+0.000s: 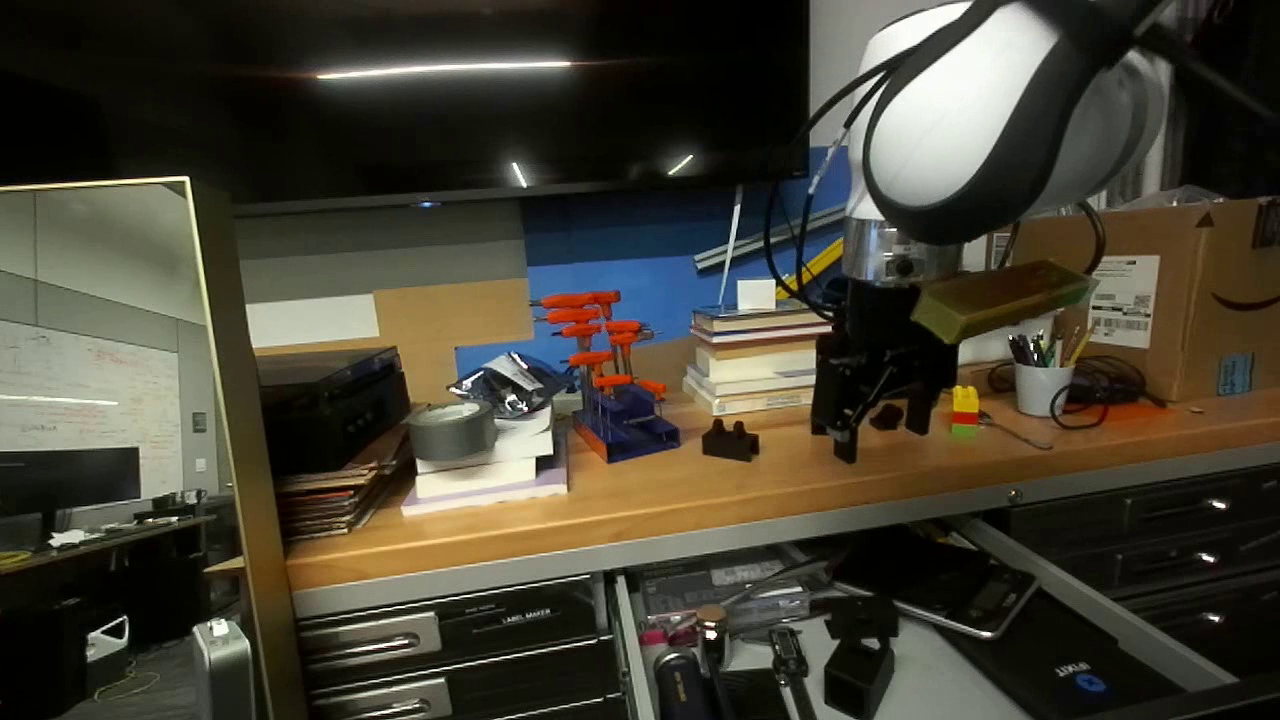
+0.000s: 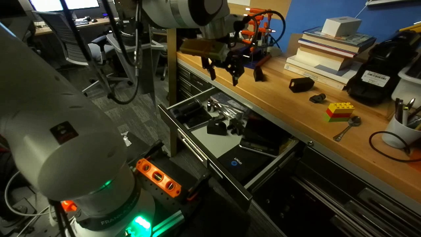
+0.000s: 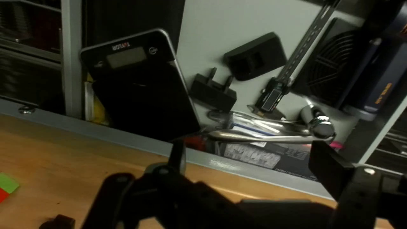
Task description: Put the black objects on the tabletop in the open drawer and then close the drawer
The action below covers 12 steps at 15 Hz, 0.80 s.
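black angular objects (image 2: 301, 85) on smooth wooden tabletop (image 1: 640, 490)

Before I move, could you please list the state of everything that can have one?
Wide drawer: open
LABEL MAKER drawer: shut
Hand: open, empty
Small black objects: some on tabletop, some in wide drawer
Taylor scale: display blank
Wall screen: dark
Base light: lit green
Pen cup: upright
Toy bricks: stacked

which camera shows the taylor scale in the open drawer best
The wrist view: it looks down on the scale, with the TAYLOR lettering and display clear. Both exterior views show it smaller and slanted.
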### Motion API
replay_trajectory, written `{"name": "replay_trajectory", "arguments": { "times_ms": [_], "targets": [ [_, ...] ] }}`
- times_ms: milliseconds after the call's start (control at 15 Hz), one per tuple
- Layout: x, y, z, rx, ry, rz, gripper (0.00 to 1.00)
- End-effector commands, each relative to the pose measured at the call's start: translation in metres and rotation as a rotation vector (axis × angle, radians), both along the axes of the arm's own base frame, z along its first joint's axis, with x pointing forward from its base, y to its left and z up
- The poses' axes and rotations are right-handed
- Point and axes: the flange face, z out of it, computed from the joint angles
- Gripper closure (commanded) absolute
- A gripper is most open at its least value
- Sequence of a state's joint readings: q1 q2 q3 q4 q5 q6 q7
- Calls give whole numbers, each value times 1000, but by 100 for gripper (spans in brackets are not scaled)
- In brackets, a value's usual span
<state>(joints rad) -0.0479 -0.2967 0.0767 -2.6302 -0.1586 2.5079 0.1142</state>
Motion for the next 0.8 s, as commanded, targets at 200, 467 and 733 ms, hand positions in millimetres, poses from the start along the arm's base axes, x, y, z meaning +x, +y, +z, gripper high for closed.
{"name": "replay_trajectory", "arguments": {
  "times_ms": [200,467,733],
  "targets": [
    [97,-86,-17,-23,-80,-176,0],
    [145,-135,-25,-26,-103,-286,0],
    [187,-174,-35,-47,-118,-347,0]
  ]
}}
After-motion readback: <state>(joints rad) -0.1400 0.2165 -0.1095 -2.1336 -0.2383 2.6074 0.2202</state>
